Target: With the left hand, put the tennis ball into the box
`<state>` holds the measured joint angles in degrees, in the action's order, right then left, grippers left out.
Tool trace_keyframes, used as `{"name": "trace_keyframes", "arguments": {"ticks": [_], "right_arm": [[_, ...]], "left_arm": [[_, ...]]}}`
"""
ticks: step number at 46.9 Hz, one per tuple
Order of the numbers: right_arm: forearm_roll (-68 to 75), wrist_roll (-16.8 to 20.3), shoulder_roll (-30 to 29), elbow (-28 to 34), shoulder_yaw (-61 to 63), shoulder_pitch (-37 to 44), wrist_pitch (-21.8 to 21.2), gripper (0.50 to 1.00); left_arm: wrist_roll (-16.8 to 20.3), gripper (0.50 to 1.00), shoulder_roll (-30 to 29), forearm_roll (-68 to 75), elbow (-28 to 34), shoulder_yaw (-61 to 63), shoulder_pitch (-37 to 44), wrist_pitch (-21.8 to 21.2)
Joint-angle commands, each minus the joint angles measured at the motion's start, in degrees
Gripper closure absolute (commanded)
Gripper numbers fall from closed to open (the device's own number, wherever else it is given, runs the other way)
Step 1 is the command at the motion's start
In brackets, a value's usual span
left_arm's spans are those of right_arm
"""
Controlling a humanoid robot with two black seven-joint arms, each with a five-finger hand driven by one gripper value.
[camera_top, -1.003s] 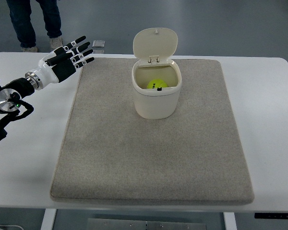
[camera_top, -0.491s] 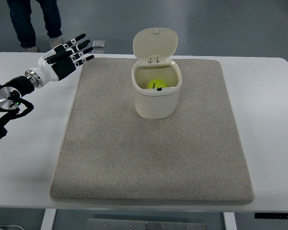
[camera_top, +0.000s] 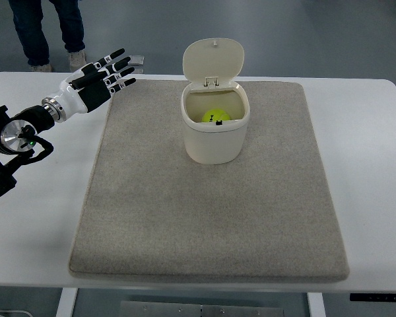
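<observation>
The left robot hand (camera_top: 96,79) is in the upper left of the frame, above the far left corner of the mat. Its fingers (camera_top: 116,64) are black with small white marks, long and jointed; they are spread apart and stretched out toward the upper right, and they hold nothing. The back of the hand is white and glossy, and it joins a round metal wrist (camera_top: 13,133) with dark parts that comes in from the left edge.

Under the hand and over most of the picture lies a gray mat (camera_top: 211,218), rectangular with rounded corners, with a rough surface like felt or carpet. It rests on a smooth white table (camera_top: 369,125).

In the upper middle of the mat stands the box (camera_top: 214,135), a cream plastic container with rounded walls and a matte surface. Its hinged lid (camera_top: 213,61) is open and stands upright at the far side. Inside the box lies the tennis ball (camera_top: 216,116), bright yellow-green and fuzzy, with a small dark mark on it.

At the top left, beyond the table, a person's legs (camera_top: 47,30) in dark blue trousers stand on the gray floor. A small flat gray object (camera_top: 137,63) lies near the far edge of the table; I cannot tell what it is.
</observation>
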<state>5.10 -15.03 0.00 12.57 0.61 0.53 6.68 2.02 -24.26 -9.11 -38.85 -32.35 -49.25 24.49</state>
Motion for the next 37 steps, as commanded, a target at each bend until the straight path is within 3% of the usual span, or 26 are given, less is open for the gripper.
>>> {"name": "trace_keyframes", "arguments": {"ticks": [1,37], "right_arm": [[0.1,0.0,0.0,0.0,0.1,0.0,-0.2,0.562],[-0.2,0.1,0.0,0.2,-0.1,0.0,1.7,0.562]], "left_arm": [[0.0,0.508,0.0,0.1,-0.3,0.0,0.0,-0.1],[0.0,0.508,-0.3,0.1,-0.1,0.1,-0.3,-0.1]]}}
